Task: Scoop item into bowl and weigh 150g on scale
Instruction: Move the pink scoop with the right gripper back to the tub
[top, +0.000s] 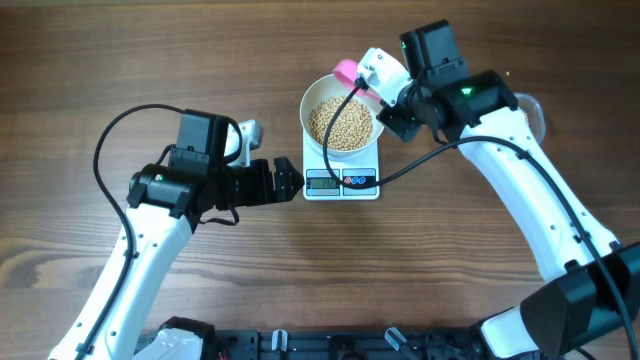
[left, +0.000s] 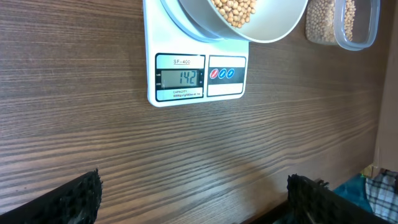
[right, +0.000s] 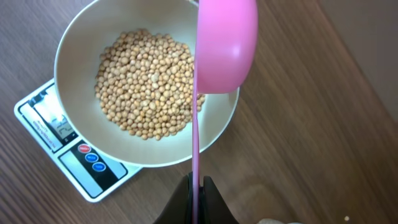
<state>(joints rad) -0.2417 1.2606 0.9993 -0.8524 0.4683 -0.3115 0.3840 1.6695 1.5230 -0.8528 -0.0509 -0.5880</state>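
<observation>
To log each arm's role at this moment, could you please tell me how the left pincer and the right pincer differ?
The left pincer is open and empty; the right pincer is shut on the handle of the pink scoop. The left pincer faces the display of the scale, while the right pincer holds its scoop over the rim of the white bowl. Both are dark, and both have the scale in their wrist camera's view.

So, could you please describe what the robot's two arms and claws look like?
The left arm and right arm have white, rounded links with black joint and wrist housings. A thin black cable loops loosely off each. A small green light glows on the right wrist. The left claw has black, rough-edged fingers; the right claw looks dark too.
</observation>
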